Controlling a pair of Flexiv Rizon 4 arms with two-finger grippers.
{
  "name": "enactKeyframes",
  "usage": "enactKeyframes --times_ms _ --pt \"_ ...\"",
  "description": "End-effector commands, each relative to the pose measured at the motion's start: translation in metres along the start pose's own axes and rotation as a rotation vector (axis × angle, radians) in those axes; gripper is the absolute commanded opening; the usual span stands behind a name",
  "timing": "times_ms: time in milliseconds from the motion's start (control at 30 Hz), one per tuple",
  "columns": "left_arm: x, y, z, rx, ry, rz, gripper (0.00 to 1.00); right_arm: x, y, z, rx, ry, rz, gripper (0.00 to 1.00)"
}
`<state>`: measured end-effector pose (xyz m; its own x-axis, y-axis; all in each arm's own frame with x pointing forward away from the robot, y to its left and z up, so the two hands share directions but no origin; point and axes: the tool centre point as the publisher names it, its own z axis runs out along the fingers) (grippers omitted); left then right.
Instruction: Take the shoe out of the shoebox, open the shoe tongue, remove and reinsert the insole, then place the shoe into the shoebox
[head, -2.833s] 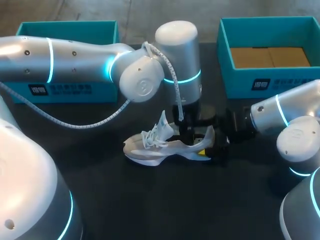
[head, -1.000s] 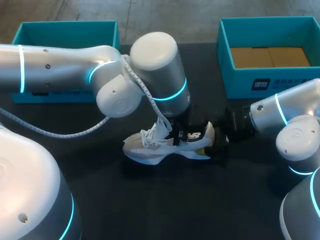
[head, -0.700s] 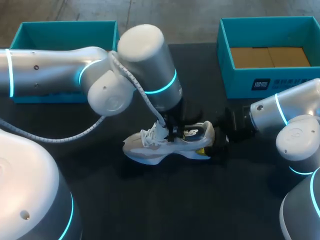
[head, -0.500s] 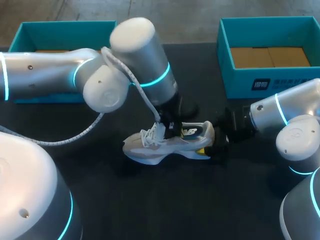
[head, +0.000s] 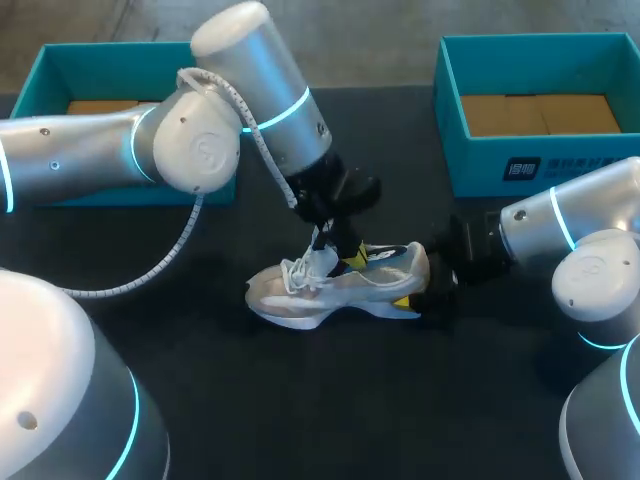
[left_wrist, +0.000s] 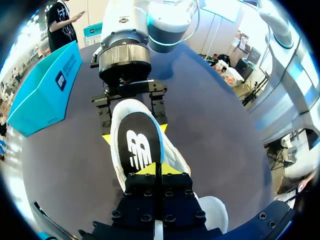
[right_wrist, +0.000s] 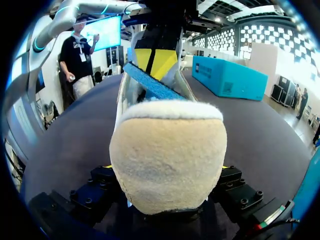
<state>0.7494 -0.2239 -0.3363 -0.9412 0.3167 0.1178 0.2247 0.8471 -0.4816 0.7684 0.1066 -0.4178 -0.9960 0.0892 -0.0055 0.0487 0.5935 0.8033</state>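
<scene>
Both grippers are clamped. The left gripper (left_wrist: 160, 169), tips almost meeting, pinches the insole (left_wrist: 136, 150) edge above the shoe (head: 340, 290). The right gripper (left_wrist: 134, 133) squeezes the heel between its fingers. This looks like insole removal; next, the left should draw it clear.

Dark matte table top (head: 330, 400); bright even light; faint shadows under things on it.

Your smooth silver cylindrical left arm (head: 90, 165) and matching right arm (head: 575, 225) carry glowing cyan rings; white ribbed cable (head: 186, 232); black, screw-studded, yellow-tipped left gripper (left_wrist: 160, 169).
</scene>
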Motion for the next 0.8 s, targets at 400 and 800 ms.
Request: enactKeyframes --times_ms 400,800 --pt "0.000 -0.024 -0.019 0.075 0.019 0.070 0.00 -0.002 -0.001 0.002 0.003 -0.001 0.001 0.00" --pt "0.001 -0.025 -0.014 0.072 0.053 0.073 0.49 -0.002 -0.001 0.002 0.003 -0.001 0.001 0.00"
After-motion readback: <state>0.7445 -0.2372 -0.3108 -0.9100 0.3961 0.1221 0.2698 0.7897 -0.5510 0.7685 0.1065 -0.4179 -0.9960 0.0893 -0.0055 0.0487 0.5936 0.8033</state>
